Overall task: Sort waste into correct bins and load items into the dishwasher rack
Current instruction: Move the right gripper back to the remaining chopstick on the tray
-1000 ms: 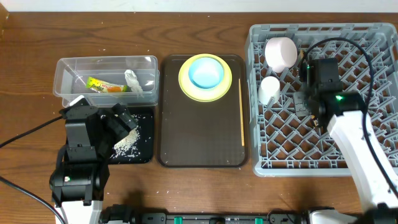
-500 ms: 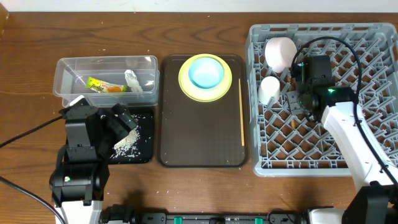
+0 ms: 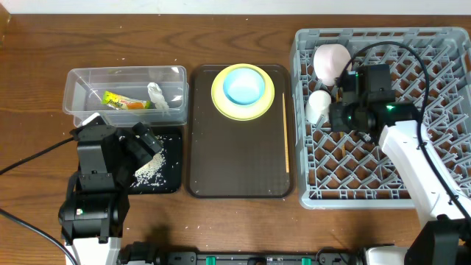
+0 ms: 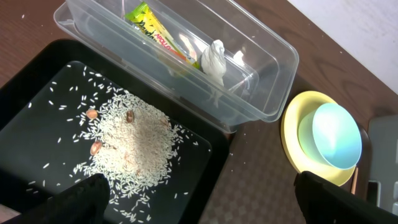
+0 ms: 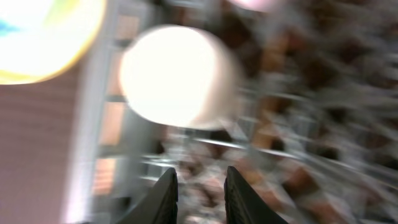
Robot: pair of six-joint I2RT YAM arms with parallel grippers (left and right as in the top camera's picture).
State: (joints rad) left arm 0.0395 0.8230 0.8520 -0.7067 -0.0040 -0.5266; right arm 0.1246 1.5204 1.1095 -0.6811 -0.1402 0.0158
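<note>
Hovering over rice [image 4: 134, 143] on the near-left black tray [image 4: 25, 99], the left gripper [image 4: 202, 198] gapes wide and empty. Behind it, the clear tub [image 3: 73, 81] holds the wrapper [image 3: 121, 101] and tissue [image 3: 157, 96]. At the rack's [image 3: 331, 184] left edge, the right gripper [image 5: 200, 190], narrowly parted and empty, is just beside the small cup [image 3: 319, 105].

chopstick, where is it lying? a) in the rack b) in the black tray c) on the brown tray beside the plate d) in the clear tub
c: the chopstick lies along one edge of the brown tray, next to the plate.
</note>
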